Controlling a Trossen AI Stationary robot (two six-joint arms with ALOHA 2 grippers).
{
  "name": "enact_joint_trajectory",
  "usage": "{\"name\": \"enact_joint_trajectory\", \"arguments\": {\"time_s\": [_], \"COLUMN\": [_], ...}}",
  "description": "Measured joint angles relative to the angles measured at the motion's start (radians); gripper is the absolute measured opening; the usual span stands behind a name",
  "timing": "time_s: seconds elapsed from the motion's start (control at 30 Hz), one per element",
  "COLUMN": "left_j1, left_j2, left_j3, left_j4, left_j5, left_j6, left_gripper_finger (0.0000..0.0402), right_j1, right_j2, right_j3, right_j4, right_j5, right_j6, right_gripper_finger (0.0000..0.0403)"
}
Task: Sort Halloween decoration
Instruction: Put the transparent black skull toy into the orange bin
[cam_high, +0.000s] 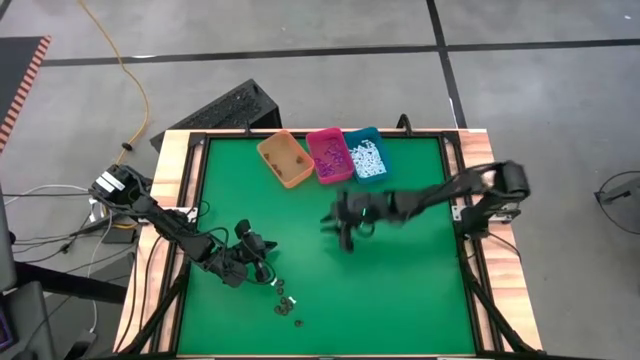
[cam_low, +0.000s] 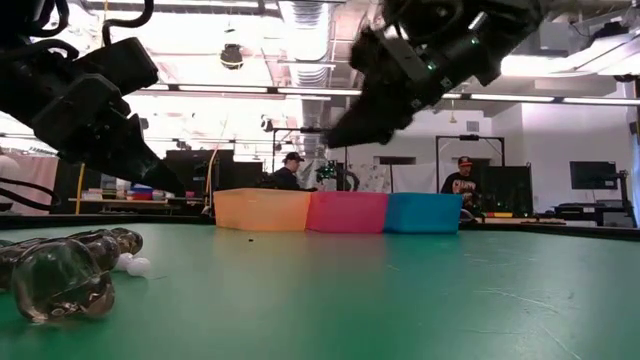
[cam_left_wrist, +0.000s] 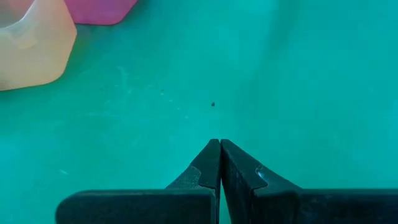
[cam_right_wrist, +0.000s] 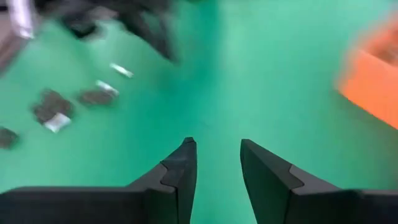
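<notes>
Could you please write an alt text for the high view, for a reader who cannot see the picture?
Seen from above, a green table holds three bins at its far edge: orange bin, pink bin and teal bin. The right tool hangs open over the table's middle. The left tool, shut, is close to a small cluster of dark and white pieces near the front edge.

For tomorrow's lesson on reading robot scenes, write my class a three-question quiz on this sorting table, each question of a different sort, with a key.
1. True or false: the left tool is shut and holds nothing.
2. Which bin holds the white pieces? A orange bin, B pink bin, C teal bin.
3. Fill in: the unsorted pieces lie nearest the ____ arm.

Key
1. True: its fingers meet over bare green mat.
2. C.
3. Left. The right tool, fingers apart and empty, hangs over mid-table.
</notes>
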Motion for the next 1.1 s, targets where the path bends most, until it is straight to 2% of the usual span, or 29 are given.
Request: {"name": "enact_joint_trajectory", "arguments": {"time_s": [0.17,0.3,0.63,0.77,0.87,1.1], "left_j1": [-0.009,-0.031,-0.049,-0.058,-0.077,-0.118], "left_j2": [0.0,-0.029,-0.179,-0.21,-0.216,-0.216], "left_j3": [0.0,0.0,0.0,0.0,0.0,0.0], "left_j4": [0.007,-0.013,-0.103,-0.168,-0.197,-0.251], "left_j5": [0.005,0.008,-0.012,-0.019,-0.044,-0.099], "left_j6": [-0.007,-0.007,0.007,-0.004,-0.024,-0.086], "left_gripper_finger": [0.0,0.0,0.0,0.0,0.0,0.0], "right_j1": [0.197,0.236,0.239,0.242,0.248,0.251], "right_j2": [0.21,0.342,0.631,0.714,0.745,0.749], "right_j3": [0.022,0.136,0.53,0.647,0.699,0.704], "right_j4": [0.315,0.383,0.163,0.122,0.115,0.083], "right_j5": [0.096,0.095,-0.12,-0.186,-0.202,-0.204], "right_j6": [-0.109,-0.129,-0.14,-0.134,-0.133,-0.132], "right_gripper_finger": [0.0148,0.0149,0.0162,0.0162,0.0162,0.0162]}}
